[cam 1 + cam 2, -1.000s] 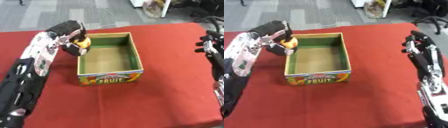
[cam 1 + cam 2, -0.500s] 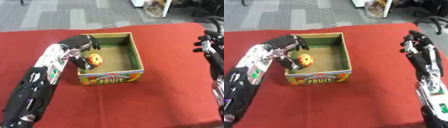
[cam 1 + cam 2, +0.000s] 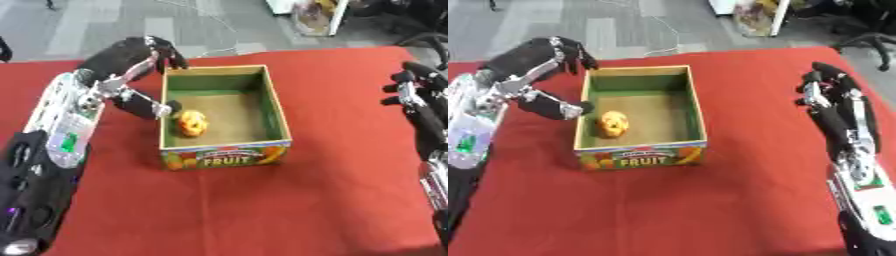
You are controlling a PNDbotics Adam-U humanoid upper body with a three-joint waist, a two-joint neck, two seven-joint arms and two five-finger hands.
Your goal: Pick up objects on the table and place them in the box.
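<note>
My left hand [image 3: 131, 65] hangs spread and empty just outside the box's [image 3: 278, 107] left wall, thumb tip near the rim. The orange fruit [image 3: 192, 123] lies inside the box, below and to the right of that hand, close to the near-left corner. My right hand [image 3: 833, 100] hovers with fingers relaxed, well above the red surface [image 3: 262, 210], far right of the box.

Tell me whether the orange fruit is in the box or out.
In. The fruit lies on the floor of the box, by its left wall; the left hand is open beside it.
</note>
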